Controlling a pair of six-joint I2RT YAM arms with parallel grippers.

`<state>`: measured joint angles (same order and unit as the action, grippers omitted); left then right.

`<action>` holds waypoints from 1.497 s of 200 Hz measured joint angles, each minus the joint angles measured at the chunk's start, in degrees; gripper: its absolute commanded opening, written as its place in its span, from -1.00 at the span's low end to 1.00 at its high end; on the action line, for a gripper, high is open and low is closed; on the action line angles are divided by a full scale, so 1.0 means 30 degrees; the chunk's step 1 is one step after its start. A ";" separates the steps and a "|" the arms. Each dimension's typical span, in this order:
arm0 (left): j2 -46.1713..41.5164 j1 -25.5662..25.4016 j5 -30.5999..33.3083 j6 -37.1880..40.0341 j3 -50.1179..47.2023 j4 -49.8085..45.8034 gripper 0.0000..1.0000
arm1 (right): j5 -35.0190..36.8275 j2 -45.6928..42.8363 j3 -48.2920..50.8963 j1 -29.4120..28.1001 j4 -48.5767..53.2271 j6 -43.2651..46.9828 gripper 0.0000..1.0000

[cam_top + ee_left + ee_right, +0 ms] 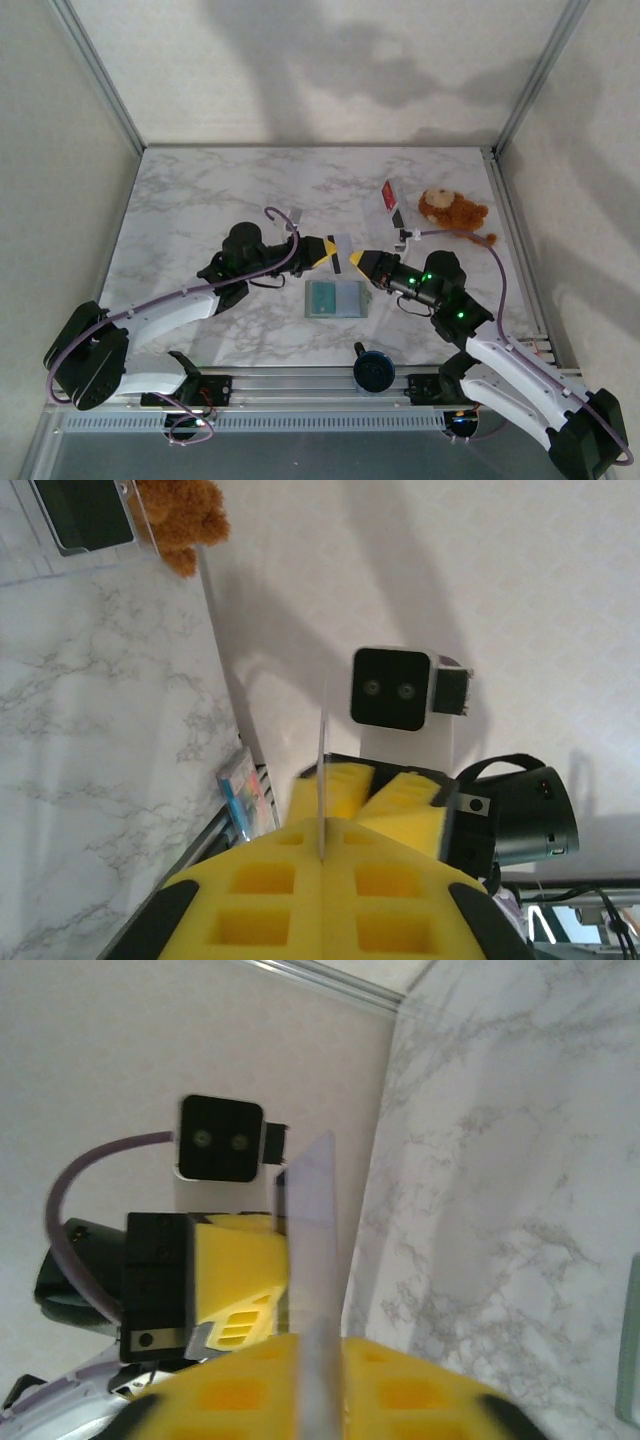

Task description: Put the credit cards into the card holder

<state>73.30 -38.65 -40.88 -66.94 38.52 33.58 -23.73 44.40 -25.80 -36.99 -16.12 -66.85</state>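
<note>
Marble tabletop [200,200] with card holder [334,298] overhead (left wrist: white card [322,770] edge-on)

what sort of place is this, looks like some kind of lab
Probably a robotics lab test cell: a marble-patterned white tabletop boxed in by plain white wall panels, with a slotted aluminium mounting rail along its near edge.

Marble, yellow, teal.
White table [200,200] veined grey; yellow pads [260,880]; teal holder [335,298]; red card [388,196]; white card [340,248] with dark band; brown plush [452,211]; purple cables [62,1188].
</note>
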 measured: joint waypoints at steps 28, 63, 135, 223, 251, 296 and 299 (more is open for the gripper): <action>-0.0058 -0.0007 0.0189 0.1596 0.0189 -0.1690 -1.00 | 0.0240 0.0102 -0.0175 -0.0146 0.2331 0.0750 0.44; 0.0182 0.0102 0.1494 0.4991 0.1224 -0.6863 -1.00 | 0.1698 0.1319 -0.1392 -0.0153 0.7067 0.3679 0.51; 0.5515 0.0423 0.0954 0.8415 0.1260 -0.9581 -1.00 | 0.4124 0.7359 -0.3351 -0.0124 1.1934 0.9136 0.55; 0.7395 0.0605 0.0233 0.8874 0.1428 -0.9143 -1.00 | 0.2011 0.8961 -0.3351 0.2288 1.0644 1.0338 0.51; 0.7519 0.0670 -0.0095 0.8641 0.1392 -0.8510 -1.00 | 0.1304 0.9384 -0.2892 0.2543 1.0061 1.0448 0.47; 0.8255 0.0998 -0.0678 0.8058 0.1173 -0.6914 -1.00 | 0.0590 1.0134 -0.2266 0.2776 0.9158 1.0448 0.37; 0.8327 0.1013 -0.0707 0.8000 0.1129 -0.6805 -1.00 | 0.0510 1.0193 -0.2251 0.2805 0.9129 1.0433 0.36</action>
<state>98.28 -35.62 -43.00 -42.94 41.91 13.17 -22.20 74.98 -32.56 -28.58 11.27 -35.55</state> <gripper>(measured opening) 0.042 0.697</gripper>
